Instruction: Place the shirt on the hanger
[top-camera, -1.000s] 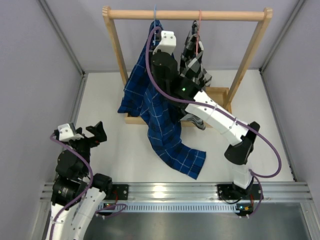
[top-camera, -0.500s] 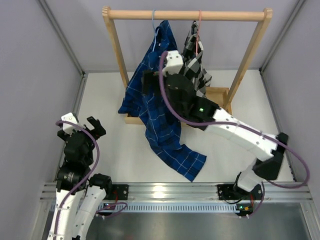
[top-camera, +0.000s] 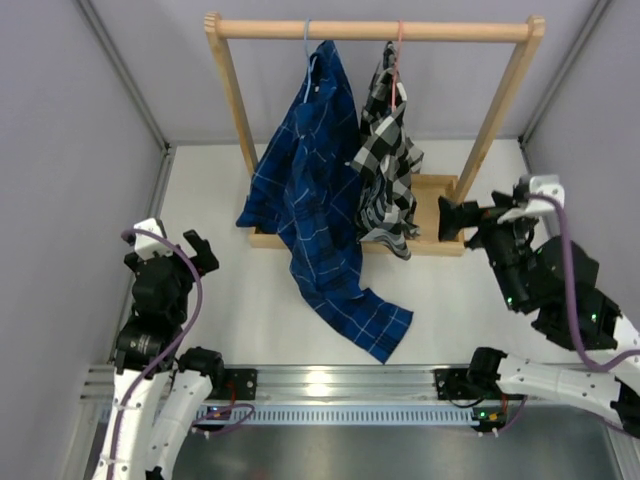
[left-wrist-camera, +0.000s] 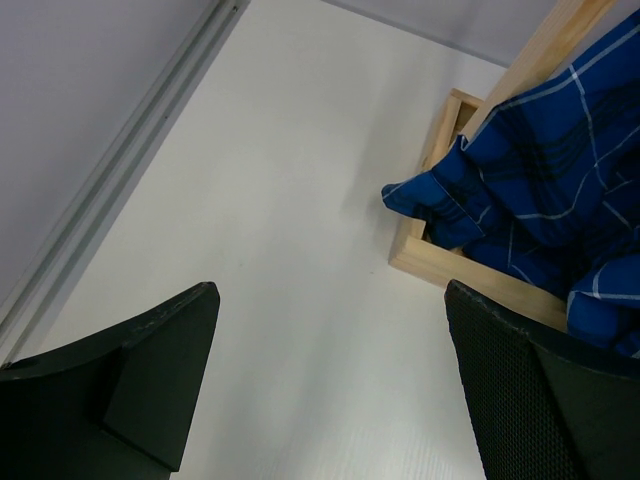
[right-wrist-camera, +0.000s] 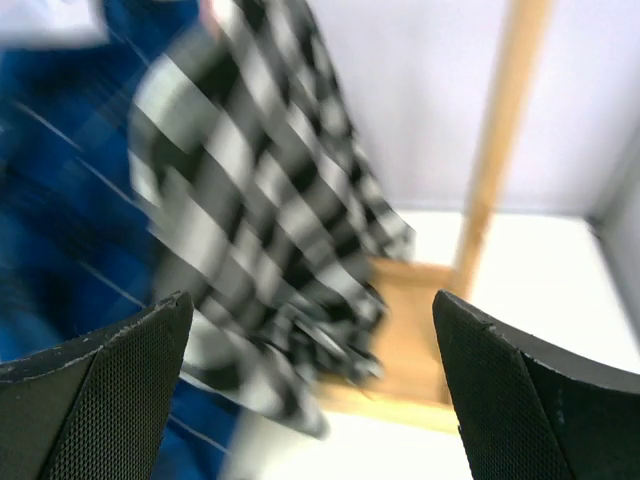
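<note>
Top view: shirt hangs from the rail of the rack, collar up by the hanger, just beside the checked shirt.
Hanger: only the hook shows, over the rail; the wire frame is hidden under the cloth.
Shirt lower part: drapes over the rack's base, with the tail lying on the table.
Left gripper: fingers wide apart with nothing between them, raised above the table's left, well apart from the shirt.
Right gripper: fingers wide apart and empty, to the right of the rack, touching neither shirt; its wrist view is blurred.
Done: the shirt seems to be carried by the hanger, and neither arm holds it.
Left: probably nothing. The task looks finished or nearly so, though I cannot tell whether both shoulders sit squarely on the wire.
Risk: a lopsided hang could let the shirt slip off.
</note>
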